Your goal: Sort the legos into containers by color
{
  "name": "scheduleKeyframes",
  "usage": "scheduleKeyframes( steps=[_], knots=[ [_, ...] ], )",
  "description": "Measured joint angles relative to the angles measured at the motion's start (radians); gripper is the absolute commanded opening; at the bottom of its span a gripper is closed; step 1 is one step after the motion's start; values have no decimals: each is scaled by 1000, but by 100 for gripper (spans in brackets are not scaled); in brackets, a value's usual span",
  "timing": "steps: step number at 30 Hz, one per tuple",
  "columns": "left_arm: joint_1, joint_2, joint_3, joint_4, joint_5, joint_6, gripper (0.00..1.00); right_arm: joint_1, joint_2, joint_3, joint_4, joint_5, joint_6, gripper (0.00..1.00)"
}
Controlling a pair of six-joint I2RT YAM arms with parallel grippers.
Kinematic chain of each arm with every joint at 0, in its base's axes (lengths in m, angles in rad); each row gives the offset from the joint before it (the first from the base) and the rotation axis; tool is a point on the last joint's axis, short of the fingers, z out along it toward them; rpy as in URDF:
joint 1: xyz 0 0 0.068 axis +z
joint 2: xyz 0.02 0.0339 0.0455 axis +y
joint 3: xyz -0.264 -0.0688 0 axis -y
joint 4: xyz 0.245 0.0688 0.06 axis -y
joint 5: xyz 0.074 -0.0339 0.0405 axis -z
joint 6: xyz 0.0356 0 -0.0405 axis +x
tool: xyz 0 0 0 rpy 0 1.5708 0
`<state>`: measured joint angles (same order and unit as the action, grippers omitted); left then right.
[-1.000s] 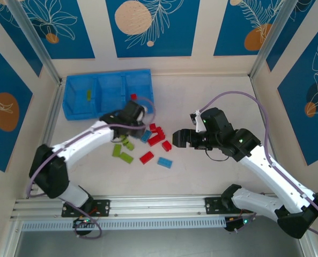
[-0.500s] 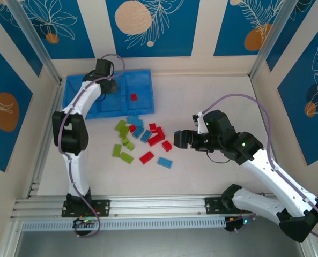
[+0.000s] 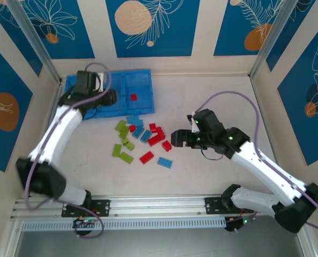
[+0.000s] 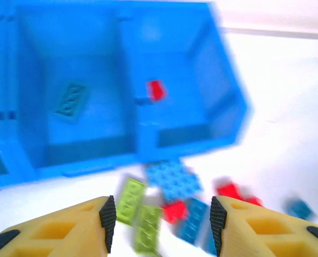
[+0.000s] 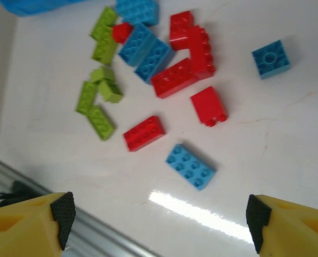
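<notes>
1. The right arm rises from its base at the near edge. It folds at an elbow low on the right side. Its forearm then runs back up and left toward the middle of the table.
2. The right gripper sits just right of the brick pile, pointing left. From its wrist camera the right gripper stands wide, one finger in each lower corner. Nothing lies between them.
3. The left arm leaves its base, bends at an elbow near the left wall and stretches long and nearly straight toward the far left corner.
4. The legos lie loose on the table between the two arms. The green ones are on the pile's left, with red and blue mixed on its right. One blue brick lies nearest the bases, a little apart.
5. Farther back, the left gripper is held over the tray. Through the wrist camera the left gripper is partly parted and empty.
6. In the tray, a red brick lies in the right compartment and a blue brick in the middle one. A blurred sliver of green shows in the left.
</notes>
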<state>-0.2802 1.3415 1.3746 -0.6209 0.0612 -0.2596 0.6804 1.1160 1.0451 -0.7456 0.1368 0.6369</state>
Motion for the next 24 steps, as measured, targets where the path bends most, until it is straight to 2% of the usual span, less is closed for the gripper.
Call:
scheduleKeyframes(
  steps=[4, 7, 8, 10, 11, 15, 20, 24],
  knots=[
    [-171, -236, -106, -31, 60, 47, 59, -2, 197, 39, 58, 13, -89, 85],
    [-201, -303, -151, -91, 93, 105, 68, -11, 354, 95, 116, 7, -146, 82],
    [-201, -318, -171, -103, 96, 124, 72, -14, 401, 116, 133, 5, -160, 80],
    [-201, -336, -231, -126, 92, 164, 95, -32, 515, 171, 176, -9, -182, 77],
    [-202, -340, -258, -132, 87, 180, 100, -42, 563, 196, 195, -14, -188, 76],
    [-202, -341, -313, -189, 35, 221, 100, -76, 741, 280, 257, -21, -196, 70],
    [-202, -371, -326, -189, -5, 258, 100, -84, 849, 330, 271, -27, -205, 52],
    [-203, -380, -336, -189, -26, 270, 100, -84, 859, 333, 274, -32, -193, 51]
  ],
)
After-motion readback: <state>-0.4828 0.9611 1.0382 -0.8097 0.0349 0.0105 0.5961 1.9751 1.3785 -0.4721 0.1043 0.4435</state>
